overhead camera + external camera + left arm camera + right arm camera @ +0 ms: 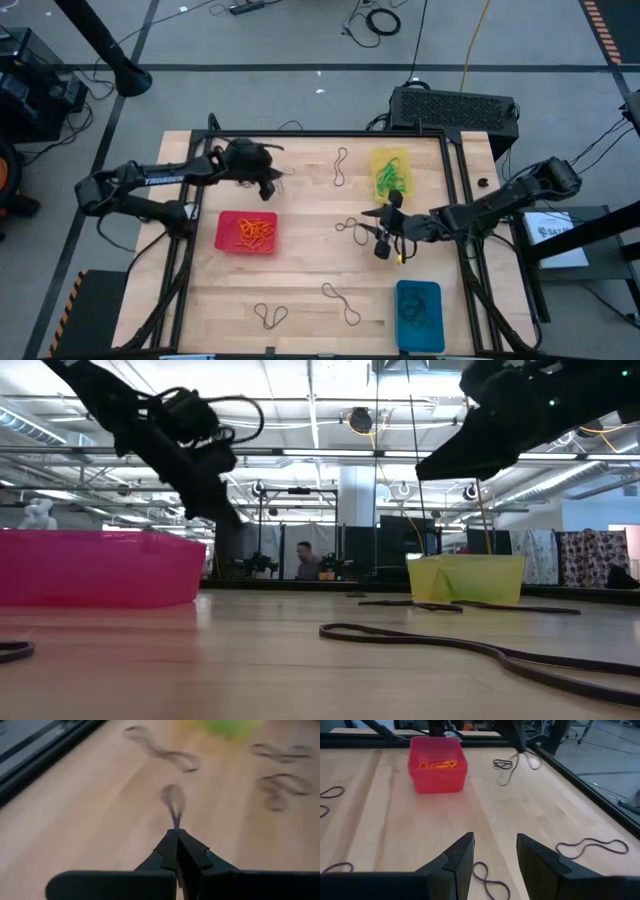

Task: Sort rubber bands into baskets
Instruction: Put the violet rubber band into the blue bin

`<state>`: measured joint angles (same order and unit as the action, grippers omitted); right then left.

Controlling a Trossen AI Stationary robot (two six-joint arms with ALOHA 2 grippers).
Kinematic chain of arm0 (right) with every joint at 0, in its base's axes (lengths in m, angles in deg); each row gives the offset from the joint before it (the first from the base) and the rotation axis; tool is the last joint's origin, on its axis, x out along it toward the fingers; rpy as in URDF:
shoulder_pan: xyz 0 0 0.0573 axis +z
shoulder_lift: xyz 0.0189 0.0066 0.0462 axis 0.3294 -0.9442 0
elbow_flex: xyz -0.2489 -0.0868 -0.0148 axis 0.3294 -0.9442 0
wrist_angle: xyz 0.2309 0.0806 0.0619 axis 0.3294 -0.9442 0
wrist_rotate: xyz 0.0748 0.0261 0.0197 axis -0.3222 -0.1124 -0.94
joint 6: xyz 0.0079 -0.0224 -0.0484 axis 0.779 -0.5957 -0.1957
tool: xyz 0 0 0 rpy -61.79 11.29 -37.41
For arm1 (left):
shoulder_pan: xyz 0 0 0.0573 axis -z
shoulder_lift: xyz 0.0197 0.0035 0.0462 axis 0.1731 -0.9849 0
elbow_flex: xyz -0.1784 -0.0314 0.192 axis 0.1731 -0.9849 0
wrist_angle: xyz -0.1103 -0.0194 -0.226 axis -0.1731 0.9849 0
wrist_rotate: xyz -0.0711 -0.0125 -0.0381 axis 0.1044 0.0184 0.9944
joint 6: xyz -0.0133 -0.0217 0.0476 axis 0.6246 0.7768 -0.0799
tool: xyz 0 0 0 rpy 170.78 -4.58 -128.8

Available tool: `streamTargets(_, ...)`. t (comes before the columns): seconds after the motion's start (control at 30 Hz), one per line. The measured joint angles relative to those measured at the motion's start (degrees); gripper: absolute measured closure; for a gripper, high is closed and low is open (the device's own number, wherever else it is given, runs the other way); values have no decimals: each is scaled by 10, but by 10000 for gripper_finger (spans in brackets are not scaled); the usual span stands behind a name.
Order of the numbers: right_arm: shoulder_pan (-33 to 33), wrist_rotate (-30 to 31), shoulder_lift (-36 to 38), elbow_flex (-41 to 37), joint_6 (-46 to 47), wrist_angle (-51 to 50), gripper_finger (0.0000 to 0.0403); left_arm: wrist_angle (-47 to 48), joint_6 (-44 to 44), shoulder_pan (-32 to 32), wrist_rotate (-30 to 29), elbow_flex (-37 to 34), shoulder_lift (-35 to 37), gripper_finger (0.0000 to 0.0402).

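Observation:
My left gripper [177, 836] is shut on a dark rubber band [173, 799], above the table's far left part [272, 183], beyond the red basket [246, 232]. That basket holds orange bands. My right gripper [495, 855] stands open over the table's middle right [375, 235], above a loose dark band [490, 882] and touching nothing. The yellow basket [390, 172] holds green bands. The blue basket [418, 315] holds dark ones. My left gripper pinches the dark rubber band near its middle [176, 820], between the very tips of its two shut fingers. The fingers slant down toward the table. The band hangs slack below them [506, 766]; whether its lower end touches the wood, I cannot tell.
More dark bands lie flat on the wood: one far centre [340, 168], one by my right gripper [348, 226], two near the front edge [340, 300] [270, 315]. A black frame [455, 200] borders the table. A person sits far off in the room [305, 560].

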<state>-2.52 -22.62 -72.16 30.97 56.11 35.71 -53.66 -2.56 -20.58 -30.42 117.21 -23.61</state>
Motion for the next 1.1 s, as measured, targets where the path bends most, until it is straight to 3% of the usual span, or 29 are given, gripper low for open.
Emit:
streamTargets(0.13,-22,-40,0,0,0,0,261,-63,0,62,39,0,0,399)
streamTargets(0.4,-40,-42,0,0,-2,-10,261,-243,0,205,53,0,-18,400)
streamTargets(0.67,-40,-40,0,0,3,-59,261,-445,-1,293,53,6,-105,400)
streamTargets(0.9,-40,-40,0,0,4,-83,261,-478,-45,356,59,116,-236,400)
streamTargets(1.1,-39,-40,0,0,18,-107,261,-438,-67,393,102,239,-335,400)
